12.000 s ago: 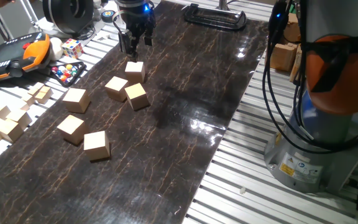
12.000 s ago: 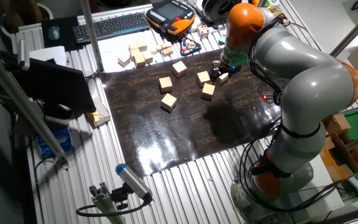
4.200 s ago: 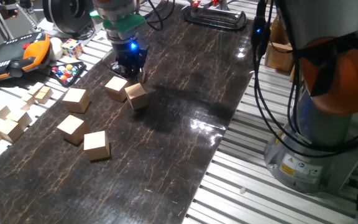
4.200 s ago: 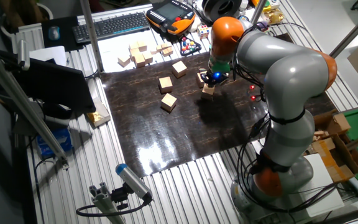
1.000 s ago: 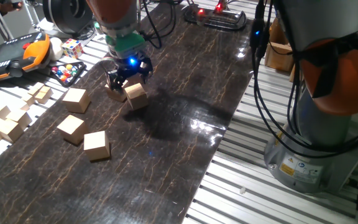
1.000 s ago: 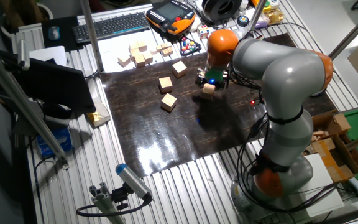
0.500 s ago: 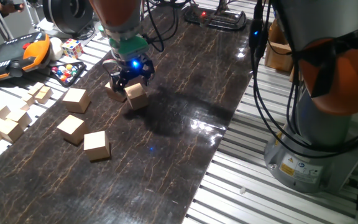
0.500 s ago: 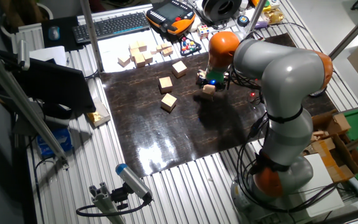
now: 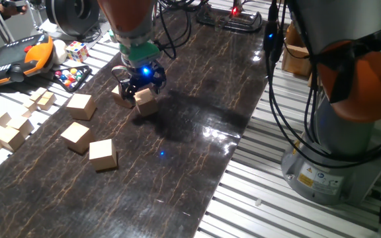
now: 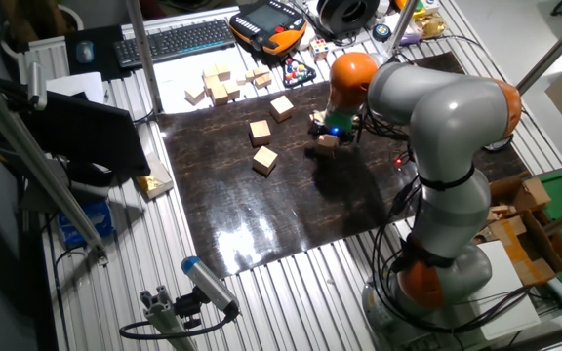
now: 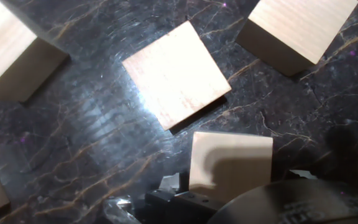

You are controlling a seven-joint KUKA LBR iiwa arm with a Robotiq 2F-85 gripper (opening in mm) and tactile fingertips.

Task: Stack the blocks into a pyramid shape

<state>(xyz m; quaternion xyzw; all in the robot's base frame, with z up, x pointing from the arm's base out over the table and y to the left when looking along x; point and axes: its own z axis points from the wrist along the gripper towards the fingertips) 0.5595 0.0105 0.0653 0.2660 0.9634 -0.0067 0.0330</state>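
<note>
The gripper [image 9: 139,84] hangs low over the dark marbled mat [image 9: 197,79] on the desk [image 9: 256,172], with a tan block [image 11: 230,163] between its jaws; the jaws are wide open, not gripping that block, and in the hand view the block sits on the mat, its top face square to the camera and its edges running nearly straight up and across the frame. Being a cube, it has no long axis. Directly beyond it in the hand view lies a second block [image 11: 176,73], flat on the mat and turned about a third of a right angle, so its corners point up, down and sideways. A third block [image 11: 298,31] lies to the upper right and a fourth [image 11: 14,53] to the upper left, both flat. In the fixed view three more blocks [image 9: 81,106] [image 9: 76,137] [image 9: 102,154] lie apart on the mat's near left side.
</note>
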